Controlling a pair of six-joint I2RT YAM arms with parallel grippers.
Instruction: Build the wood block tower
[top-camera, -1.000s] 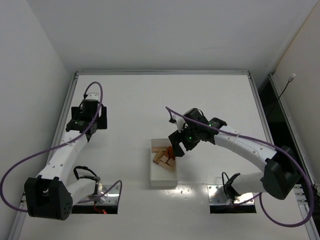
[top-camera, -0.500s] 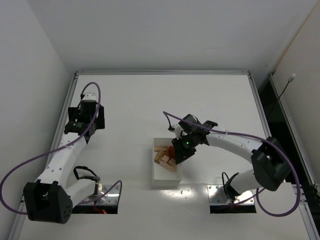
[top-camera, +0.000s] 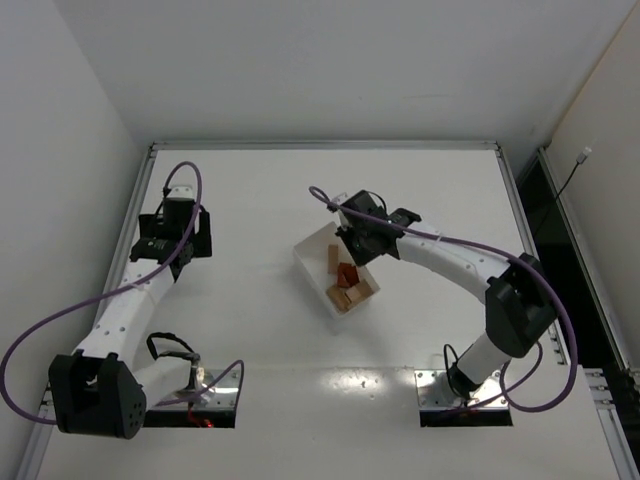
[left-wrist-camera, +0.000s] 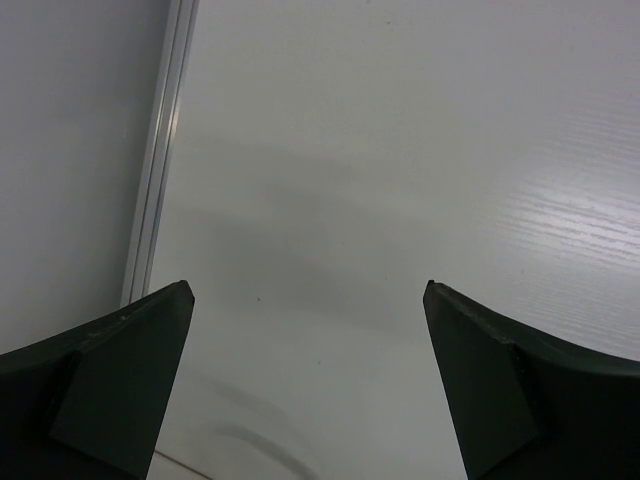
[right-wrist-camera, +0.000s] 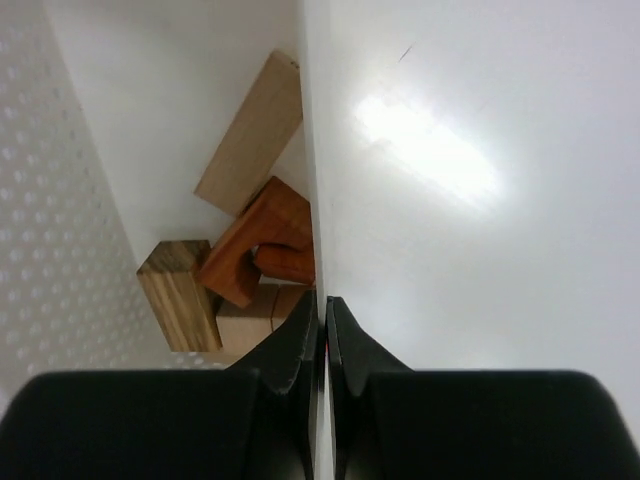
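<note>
From the top camera I saw the right gripper (top-camera: 358, 243) a little right of the middle of the frame, at the upper right side of the white box (top-camera: 312, 255). In the right wrist view its two fingers (right-wrist-camera: 295, 350) were pressed together on the thin side wall of this box, with the wall's edge running straight up the middle of the picture between them. So the right gripper was clenched on the wall of the box, not on any block.

The wood blocks (top-camera: 346, 281) lay loose inside the box, in its lower right half as the top camera showed it. They were in a small heap and not stacked. In the wrist view I could tell apart a pale plank (right-wrist-camera: 250, 133) lying at a slant toward the upper part of the frame, a reddish-orange arch (right-wrist-camera: 252, 243) just below it and touching it, and a tan block (right-wrist-camera: 180, 293) beside the arch at lower left. The box itself sat turned diagonally on the table (top-camera: 430, 180). Whether it rested flat or was raised a little, I could not tell.

The left gripper (left-wrist-camera: 307, 290) was far away, at the left side of the top view. Its jaws stood wide apart with only bare table between them, and the metal rail (left-wrist-camera: 165, 150) of the table edge ran along the left of its camera picture.
</note>
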